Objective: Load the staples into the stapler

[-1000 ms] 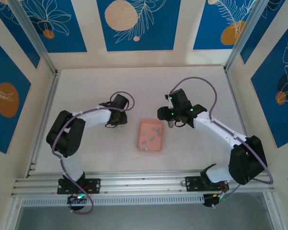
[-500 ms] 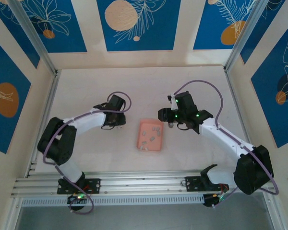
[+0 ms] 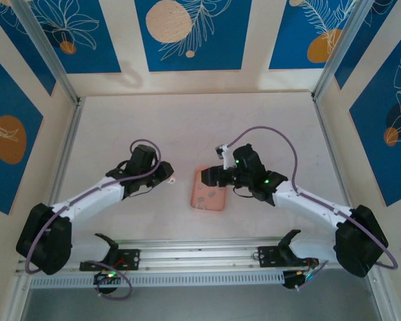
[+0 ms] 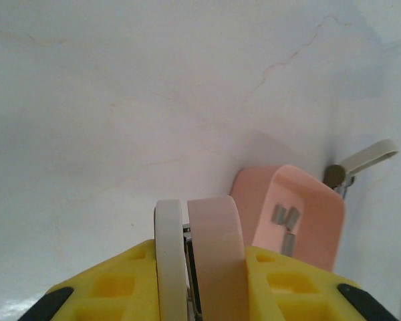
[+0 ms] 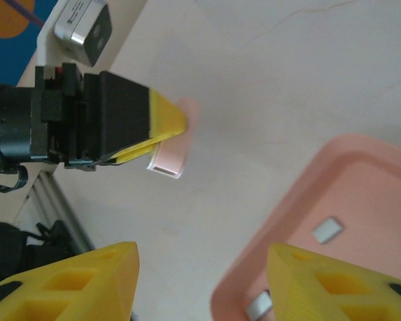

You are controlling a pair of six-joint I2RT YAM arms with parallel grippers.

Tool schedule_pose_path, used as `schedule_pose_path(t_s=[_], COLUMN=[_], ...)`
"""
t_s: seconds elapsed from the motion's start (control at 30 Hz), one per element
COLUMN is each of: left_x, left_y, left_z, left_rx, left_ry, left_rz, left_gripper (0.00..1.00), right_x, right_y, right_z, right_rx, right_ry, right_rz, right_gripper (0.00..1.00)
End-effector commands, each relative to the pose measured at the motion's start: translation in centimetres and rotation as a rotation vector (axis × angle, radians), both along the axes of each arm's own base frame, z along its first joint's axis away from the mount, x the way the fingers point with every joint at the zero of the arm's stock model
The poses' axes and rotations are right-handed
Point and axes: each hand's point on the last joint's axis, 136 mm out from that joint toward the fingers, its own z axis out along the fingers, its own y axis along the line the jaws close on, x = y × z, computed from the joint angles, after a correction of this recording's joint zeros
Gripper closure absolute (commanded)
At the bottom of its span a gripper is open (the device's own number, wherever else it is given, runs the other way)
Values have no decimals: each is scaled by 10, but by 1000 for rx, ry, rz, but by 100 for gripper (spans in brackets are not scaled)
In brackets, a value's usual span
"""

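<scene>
Salmon-pink tray (image 3: 209, 190) sits on the pale table (image 3: 187, 120), and everything else is best placed from it; several staples (image 5: 327, 229), small grey metal strips, lie loose on the tray's floor, some near the middle and some toward the near rim, none of them picked up.

Off the tray's left side, near its far corner but clear of the rim, the left gripper (image 3: 166, 176) is clenched on the stapler (image 5: 168, 157); from the right wrist view the yellow fingers (image 5: 162, 120) pinch it, with its pink end poking out toward the tray; from the left wrist view the stapler shows as a white part and a pink part side by side, edge-on, wedged between the yellow pads, with the tray beyond it and to the right; the stapler hangs clear above the table.

Over the tray's far left corner hangs the right gripper (image 5: 202, 267); its two yellow fingers stand well apart with nothing between them, released, one on the table side of the rim and one above the tray itself; it faces the stapler across a short stretch of bare table; the two claws are near each other but not touching.
</scene>
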Motion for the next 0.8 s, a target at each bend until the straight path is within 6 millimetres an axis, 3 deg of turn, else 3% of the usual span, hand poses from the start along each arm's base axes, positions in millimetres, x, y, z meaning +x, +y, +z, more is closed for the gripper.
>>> schedule_pose_path(t_s=[0.0, 0.37, 0.77], left_x=[-1, -8, -9], left_y=[-5, -8, -10], left_z=[16, 20, 23], left_rx=[-139, -299, -372], left_ry=[-4, 21, 31], left_rz=[62, 153, 184], left_gripper=[74, 74, 74], right_x=[-6, -15, 1], right_y=[27, 82, 101], right_z=[9, -7, -18], right_rx=[95, 150, 172], right_ry=[2, 21, 30], right_rz=[48, 116, 91], right_gripper=[46, 45, 45])
